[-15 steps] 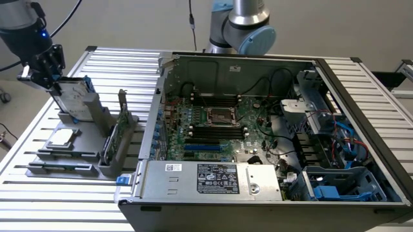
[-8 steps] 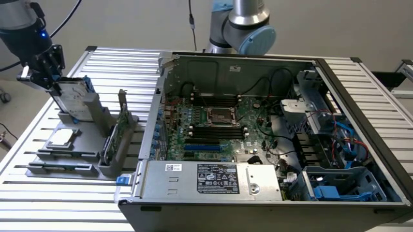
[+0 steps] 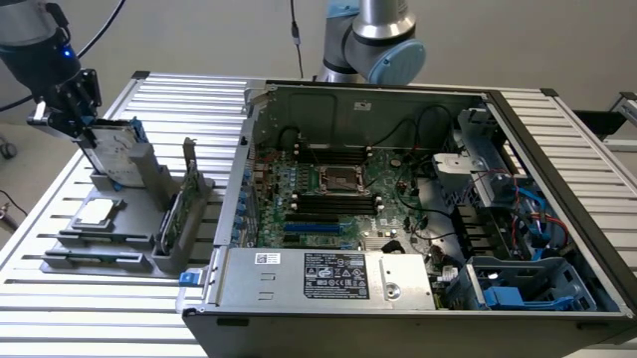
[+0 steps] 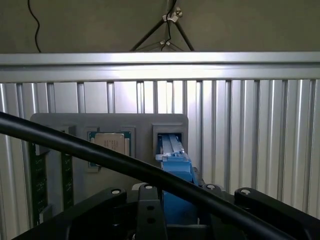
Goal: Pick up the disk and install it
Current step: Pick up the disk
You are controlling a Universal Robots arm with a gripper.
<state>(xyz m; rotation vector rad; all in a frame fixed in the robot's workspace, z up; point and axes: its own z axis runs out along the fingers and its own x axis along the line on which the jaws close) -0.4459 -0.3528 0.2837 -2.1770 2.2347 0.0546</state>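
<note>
The disk (image 3: 107, 149), a silver-grey drive with a white label and blue rails, stands upright at the exterior view's left, over the grey holder (image 3: 119, 231). My gripper (image 3: 85, 128) grips its upper end from above, jaws closed on it. In the wrist view the disk's blue rail (image 4: 175, 162) runs from between my gripper's fingers (image 4: 177, 212) down to the holder's slot (image 4: 170, 131). Its lower end still sits inside the slot.
The holder also carries a square silver chip (image 3: 97, 212) and an upright green card (image 3: 174, 212). The open computer case (image 3: 478, 101) lies at the exterior view's right, with a blue drive bay (image 3: 518, 291) in its near corner. A black cable (image 4: 100, 157) crosses the wrist view.
</note>
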